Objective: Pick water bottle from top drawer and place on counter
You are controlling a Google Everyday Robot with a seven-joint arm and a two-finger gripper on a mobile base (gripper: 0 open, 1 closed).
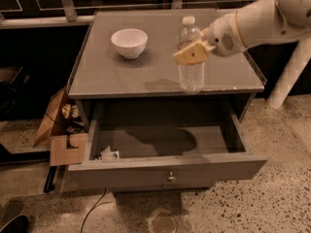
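Observation:
The water bottle point(190, 74) is clear with a white cap and stands upright over the front right part of the counter point(121, 76); I cannot tell whether its base rests on the surface. My gripper point(193, 52) is shut on the bottle's upper body, coming in from the right on the white arm. The top drawer point(167, 171) is pulled open below the counter, with its round metal knob at the front centre. Its inside holds only a small crumpled white scrap point(109, 154) at the front left.
A white bowl point(129, 42) sits on the counter at the back left. A cardboard box point(60, 132) with items stands on the floor left of the cabinet. A white post point(291, 72) stands to the right. A cable point(95, 210) runs across the floor in front.

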